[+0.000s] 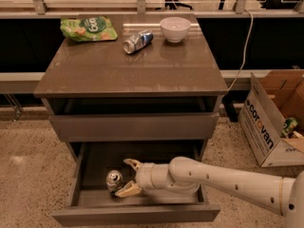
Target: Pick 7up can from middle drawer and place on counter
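Observation:
The 7up can (114,179) stands upright on the dark floor of the pulled-out middle drawer (137,213), toward its left side, silver top showing. My gripper (125,177) is inside the drawer just to the right of the can, open, with one tan finger (132,164) behind the can and the other in front of it. The fingers reach beside the can but are not closed on it. My white arm comes in from the lower right. The brown-grey counter (137,72) is the top of the cabinet above.
On the counter's far edge lie a green snack bag (88,28), a blue-and-silver can (137,41) on its side and a white bowl (175,28). The drawer above (135,126) overhangs the open one. A cardboard box (273,122) stands on the floor at the right.

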{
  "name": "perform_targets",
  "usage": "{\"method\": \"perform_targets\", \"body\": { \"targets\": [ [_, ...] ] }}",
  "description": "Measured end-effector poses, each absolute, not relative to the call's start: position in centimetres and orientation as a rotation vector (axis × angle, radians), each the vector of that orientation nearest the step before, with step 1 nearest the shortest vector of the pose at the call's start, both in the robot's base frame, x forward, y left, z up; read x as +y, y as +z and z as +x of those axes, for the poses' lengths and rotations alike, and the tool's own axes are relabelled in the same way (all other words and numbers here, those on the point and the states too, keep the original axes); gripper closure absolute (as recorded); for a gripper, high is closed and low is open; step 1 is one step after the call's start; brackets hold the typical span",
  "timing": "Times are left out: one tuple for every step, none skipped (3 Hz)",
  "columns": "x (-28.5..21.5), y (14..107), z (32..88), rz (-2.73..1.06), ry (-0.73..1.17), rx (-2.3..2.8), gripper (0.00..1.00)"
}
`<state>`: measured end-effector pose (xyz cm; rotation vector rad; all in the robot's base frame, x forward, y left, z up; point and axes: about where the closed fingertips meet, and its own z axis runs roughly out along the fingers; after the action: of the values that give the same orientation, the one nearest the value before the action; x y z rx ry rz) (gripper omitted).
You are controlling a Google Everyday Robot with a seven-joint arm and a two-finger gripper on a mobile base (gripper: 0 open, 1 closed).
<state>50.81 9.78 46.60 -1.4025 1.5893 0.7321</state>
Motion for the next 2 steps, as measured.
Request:
{"method": "perform_targets", "body": {
  "targets": [
    [11.54,45.03,51.94,-1.363,0.776,1.599,0.29],
    [12.5,44.23,52.25,-1.344,0.805,1.606,0.29]
  ]
}}
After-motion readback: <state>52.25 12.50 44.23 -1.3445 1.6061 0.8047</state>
